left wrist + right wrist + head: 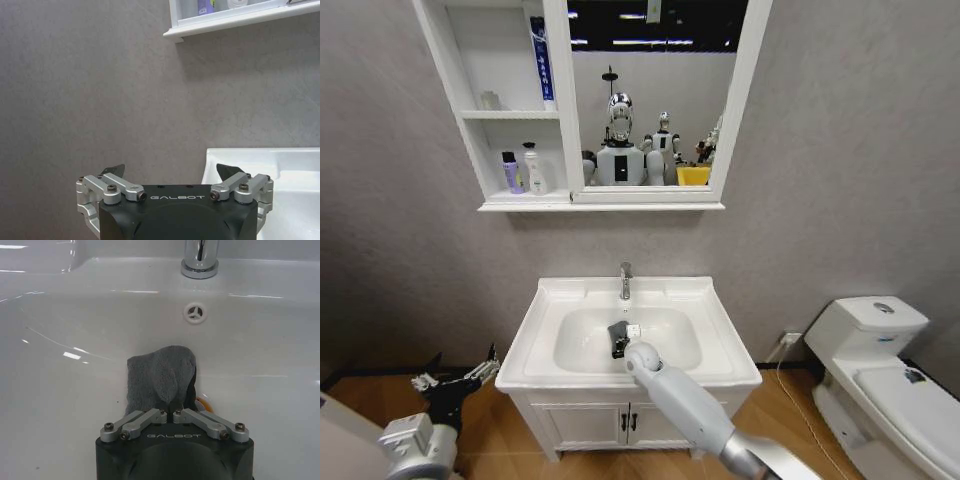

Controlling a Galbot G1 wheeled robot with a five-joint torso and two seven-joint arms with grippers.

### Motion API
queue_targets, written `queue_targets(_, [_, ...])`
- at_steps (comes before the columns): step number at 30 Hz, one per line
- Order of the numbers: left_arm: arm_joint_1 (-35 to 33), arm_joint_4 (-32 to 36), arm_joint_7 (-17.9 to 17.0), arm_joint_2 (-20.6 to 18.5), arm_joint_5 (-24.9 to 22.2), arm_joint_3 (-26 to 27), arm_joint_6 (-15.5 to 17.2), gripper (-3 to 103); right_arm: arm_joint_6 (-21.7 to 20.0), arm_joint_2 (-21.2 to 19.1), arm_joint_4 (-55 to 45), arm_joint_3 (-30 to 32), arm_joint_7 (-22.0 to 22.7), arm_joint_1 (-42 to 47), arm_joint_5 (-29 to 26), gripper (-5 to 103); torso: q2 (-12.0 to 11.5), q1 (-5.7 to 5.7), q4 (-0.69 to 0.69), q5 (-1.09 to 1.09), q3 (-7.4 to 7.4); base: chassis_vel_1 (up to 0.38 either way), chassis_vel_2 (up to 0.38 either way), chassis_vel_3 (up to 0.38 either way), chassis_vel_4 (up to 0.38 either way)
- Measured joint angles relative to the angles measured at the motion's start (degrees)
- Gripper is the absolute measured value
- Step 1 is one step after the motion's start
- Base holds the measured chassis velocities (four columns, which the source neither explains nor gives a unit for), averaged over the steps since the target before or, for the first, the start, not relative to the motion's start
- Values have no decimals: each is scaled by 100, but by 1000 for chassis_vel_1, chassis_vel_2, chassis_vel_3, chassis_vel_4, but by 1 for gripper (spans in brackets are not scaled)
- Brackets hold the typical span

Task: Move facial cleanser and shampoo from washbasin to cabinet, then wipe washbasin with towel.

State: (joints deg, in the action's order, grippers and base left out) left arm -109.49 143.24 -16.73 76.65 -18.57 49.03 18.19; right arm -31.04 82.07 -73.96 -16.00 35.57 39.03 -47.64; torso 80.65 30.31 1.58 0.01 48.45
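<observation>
Two bottles [524, 170] on cabinet [510, 115] low shelf. R gripper [172, 407], marked GALBOT, clamps grey towel [159, 377] inside washbasin [545, 310] bowl, under tap [625, 280]. L gripper [172, 172] spread wide, idle beside basin.

The right arm reaches forward and up from the lower right of the head view, its pale forearm crossing the front edge of the washbasin [720, 345] and its wrist bent down into the bowl. The right gripper [172, 401] sits low in the middle of the bowl, in front of the tap side, its fingers drawn tight together and pinching the towel [159, 377] between them. The left arm is held level, outside the washbasin's left edge and above its rim. The left gripper [170, 170] points toward the wall, its dark fingertips [112, 170] spread wide apart, holding nothing.
</observation>
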Motion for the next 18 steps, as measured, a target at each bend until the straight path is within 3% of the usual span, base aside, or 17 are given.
queue_targets(7, [0, 0, 0, 0, 0, 0, 0, 100, -58, -149, -58, 73, 93, 85, -26, 1, 0, 0, 1, 0, 0, 0, 0, 0, 0])
queue_targets(18, [0, 0, 1, 0, 0, 0, 0, 100, -258, -1046, -758, 214, 279, 231, -530, 1, 1, 0, 1, 1, 0, 0, 0, 0, 0])
